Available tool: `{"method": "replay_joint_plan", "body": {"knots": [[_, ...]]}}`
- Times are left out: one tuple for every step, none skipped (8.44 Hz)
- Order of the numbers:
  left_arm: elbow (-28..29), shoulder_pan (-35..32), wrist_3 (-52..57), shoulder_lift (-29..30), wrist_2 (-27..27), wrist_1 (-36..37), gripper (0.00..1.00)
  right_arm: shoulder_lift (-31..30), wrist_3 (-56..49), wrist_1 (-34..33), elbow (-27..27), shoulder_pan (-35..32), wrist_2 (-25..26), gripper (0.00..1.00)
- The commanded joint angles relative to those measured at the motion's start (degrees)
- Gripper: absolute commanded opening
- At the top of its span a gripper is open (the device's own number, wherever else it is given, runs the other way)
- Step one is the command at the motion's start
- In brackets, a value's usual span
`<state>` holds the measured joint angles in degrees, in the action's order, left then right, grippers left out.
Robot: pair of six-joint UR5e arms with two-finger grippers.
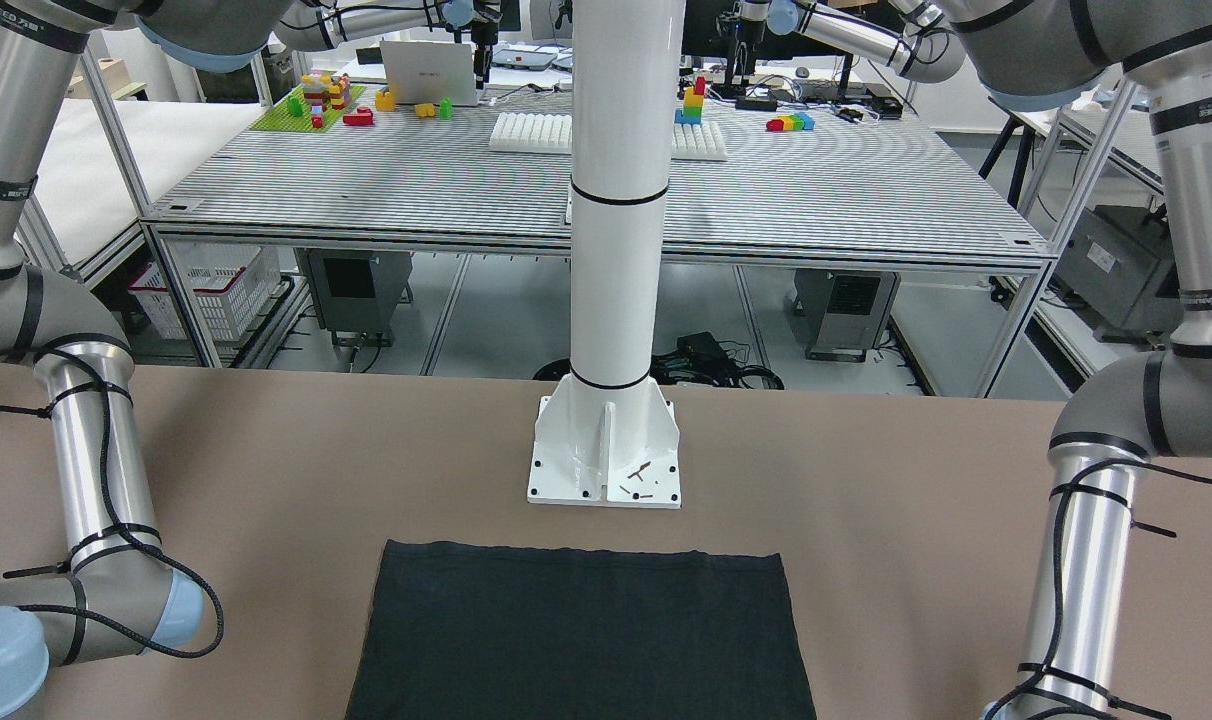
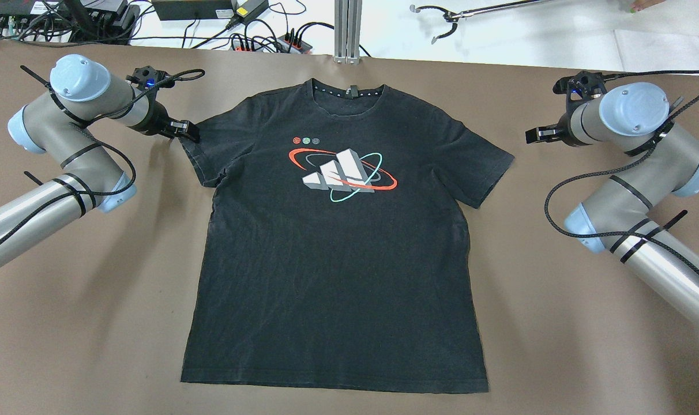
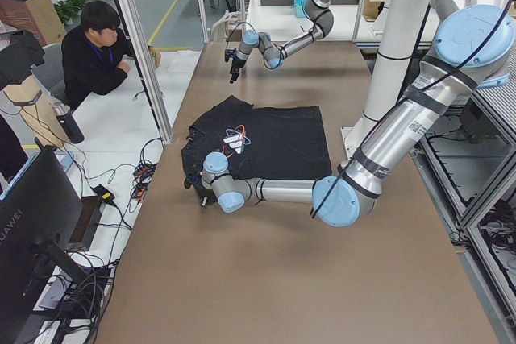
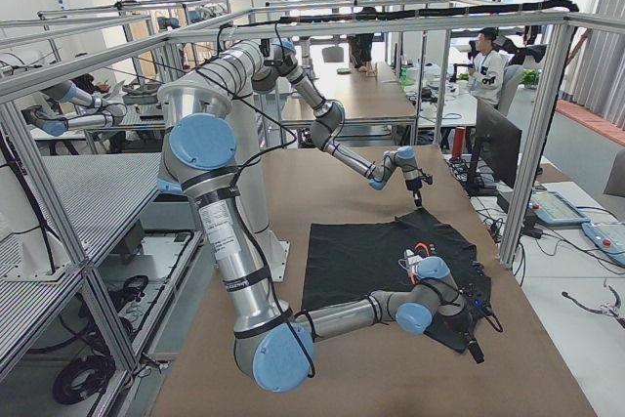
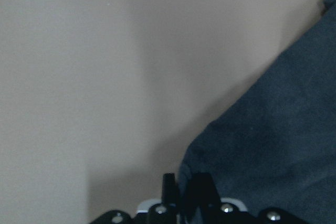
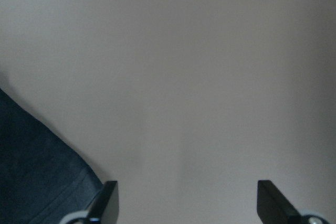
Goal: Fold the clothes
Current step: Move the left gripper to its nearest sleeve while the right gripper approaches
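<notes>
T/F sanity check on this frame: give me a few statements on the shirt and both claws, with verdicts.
1. The T-shirt lies spread flat, print up. True.
2. The right claw is shut on fabric. False: it is open over bare table, apart from the shirt.
3. The left claw sits at the edge of a sleeve. True.
4. The shirt is folded in half. False: both sleeves and the whole body lie spread out.
5. The collar points toward the white pedestal. False: the hem is the edge nearest it.
</notes>
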<state>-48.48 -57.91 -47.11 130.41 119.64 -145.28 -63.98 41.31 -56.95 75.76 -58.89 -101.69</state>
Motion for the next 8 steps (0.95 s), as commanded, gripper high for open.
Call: {"method": "replay_joint_plan", "body": {"knots": [[-0.1, -1.3, 0.1, 0.0, 0.1, 0.0, 0.28, 0.1, 0.0, 0.0, 0.0, 0.0, 0.0, 0.93], [-1.0, -1.4, 0.2, -0.2, 0.0, 0.0, 0.28, 0.0, 0.0, 0.0, 0.0, 0.0, 0.0, 0.93], [-1.8, -1.3, 0.3, -0.6, 0.0, 0.0, 0.27, -0.1, 0.0, 0.0, 0.0, 0.0, 0.0, 0.93], [-1.7, -1.2, 0.3, -0.9, 0.0, 0.0, 0.27, -0.1, 0.0, 0.1, 0.0, 0.1, 0.1, 0.93], [-1.6, -1.2, 0.5, -0.9, -0.1, 0.1, 0.28, -0.1, 0.0, 0.0, 0.0, 0.1, 0.1, 0.93], [-1.5, -1.0, 0.6, -1.4, -1.2, 0.1, 0.28, -0.2, 0.0, 0.0, 0.0, 0.1, 0.1, 0.93], [-1.4, -0.7, 0.7, -1.5, -2.7, 0.2, 0.28, -0.2, 0.0, 0.0, 0.0, 0.1, 0.1, 0.93], [-1.4, -0.7, 0.6, -1.4, -2.8, 0.2, 0.29, -0.2, 0.0, 0.0, 0.0, 0.1, 0.1, 0.93]]}}
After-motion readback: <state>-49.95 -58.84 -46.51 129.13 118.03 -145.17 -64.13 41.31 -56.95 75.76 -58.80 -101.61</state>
